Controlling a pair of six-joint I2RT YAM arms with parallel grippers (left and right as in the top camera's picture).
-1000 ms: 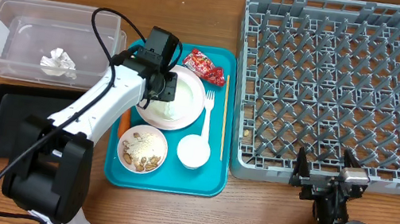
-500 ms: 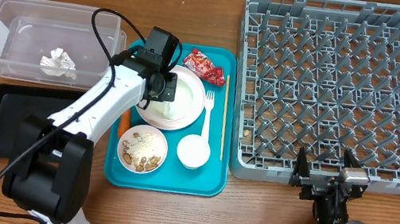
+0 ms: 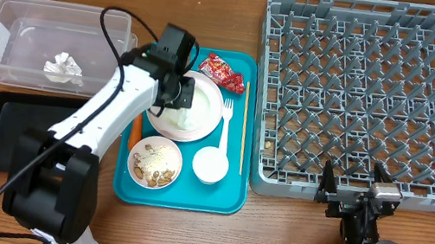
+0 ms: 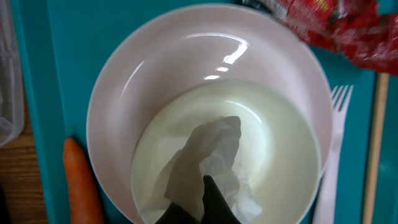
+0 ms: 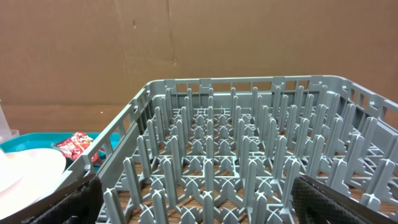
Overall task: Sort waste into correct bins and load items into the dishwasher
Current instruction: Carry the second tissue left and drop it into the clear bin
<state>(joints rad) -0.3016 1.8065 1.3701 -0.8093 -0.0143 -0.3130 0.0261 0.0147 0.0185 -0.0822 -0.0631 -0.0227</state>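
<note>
Your left claw (image 4: 203,200) was pinched shut on a crumpled white napkin (image 4: 211,155) inside the white bowl (image 4: 277,137) at the far end of the teal tray (image 3: 179,199). A carrot (image 4: 82,186) lay just left of that bowl, a red wrapper (image 3: 223,72) at its far right. Your right claw (image 3: 352,189) sat spread wide by the near wall of the grey rack (image 3: 362,92). A second napkin (image 3: 62,68) lay in the clear tub (image 3: 3,36).

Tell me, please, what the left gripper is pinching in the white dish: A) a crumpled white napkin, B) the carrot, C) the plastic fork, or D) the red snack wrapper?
A: the left wrist view shows the left gripper closed on the crumpled white napkin lying inside the white dish.
</note>
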